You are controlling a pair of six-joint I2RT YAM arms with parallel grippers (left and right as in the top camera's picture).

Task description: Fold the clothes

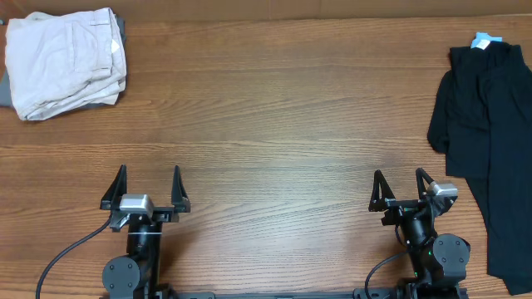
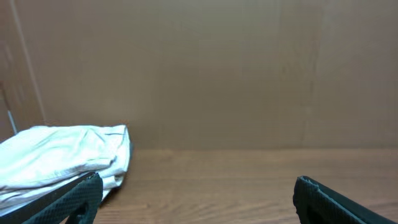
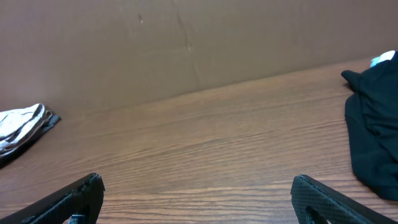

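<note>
Folded white shorts (image 1: pixel 66 60) lie at the table's far left corner on top of a grey garment (image 1: pixel 7 90); the shorts also show in the left wrist view (image 2: pixel 59 158) and the right wrist view (image 3: pixel 22 127). A black garment (image 1: pixel 490 133) with a blue tag (image 1: pixel 484 40) lies spread along the right edge and shows in the right wrist view (image 3: pixel 373 130). My left gripper (image 1: pixel 146 184) is open and empty near the front left. My right gripper (image 1: pixel 401 188) is open and empty near the front right, left of the black garment.
A brown cardboard wall (image 2: pixel 217 74) stands along the table's far edge. Bare wooden table (image 1: pixel 274 124) lies between the two piles. Arm bases and cables (image 1: pixel 66 253) sit at the front edge.
</note>
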